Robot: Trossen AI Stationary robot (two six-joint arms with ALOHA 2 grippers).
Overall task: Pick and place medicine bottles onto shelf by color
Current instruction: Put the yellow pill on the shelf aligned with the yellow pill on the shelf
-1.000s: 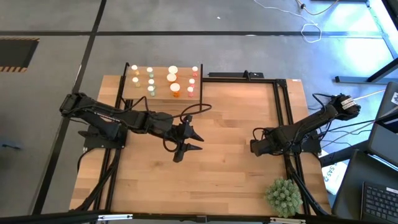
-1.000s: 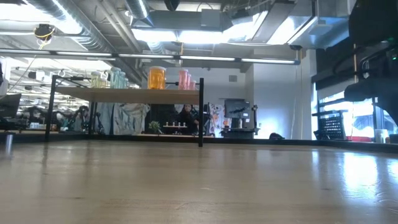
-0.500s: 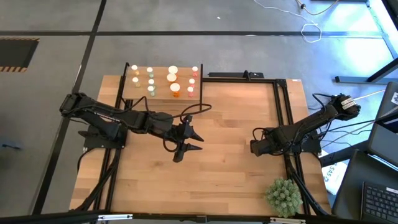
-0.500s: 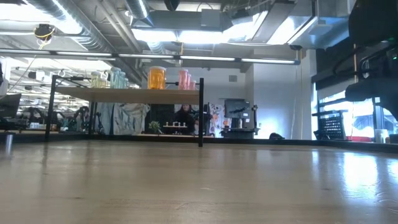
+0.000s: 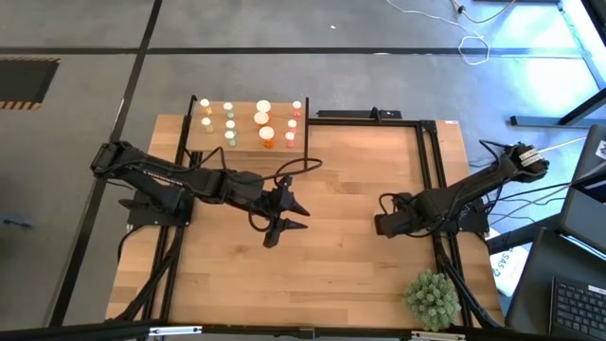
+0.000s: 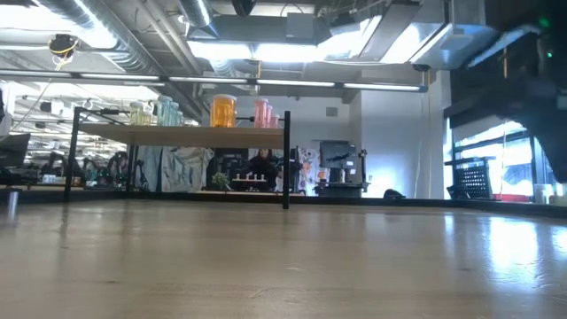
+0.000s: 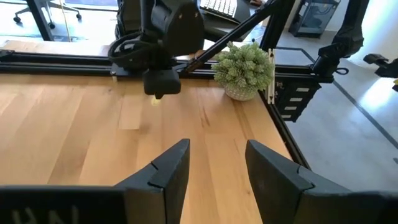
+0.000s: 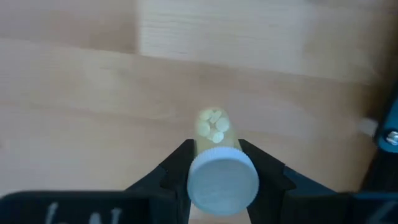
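My right claw (image 8: 216, 163) sits low over the counter (image 5: 341, 237) near its right edge, and its two fingers (image 8: 175, 168) flank a pale yellow medicine bottle (image 8: 219, 158) that is upright, white cap (image 8: 222, 178) toward my wrist and the pills showing through the far end. The fingers look pressed against the bottle just behind the cap, so I count this as clamped on it (though the squeeze may not be fully settled). To do this step well, I judge I should make the grip firm before lifting further, since a round bottle can pivot out. I should then rise straight up and only afterwards swing toward the shelf (image 5: 246, 147), keeping clear of my other arm.

From above, the bottle is hidden beneath my right claw (image 5: 386, 224); only my wrist camera shows it. It runs along the claw's own axis, centred between the fingers, held just off the bare wood.

The shelf stands at the far left corner of the counter, well apart from me, already carrying the other bottles (image 5: 265, 133). The yellow ones appear to sit toward its left side, so that is where I would aim.

My left claw (image 7: 216, 169) waits mid-counter with its fingers apart, holding nothing. A spiky plant ball (image 5: 433, 298) sits near my base.
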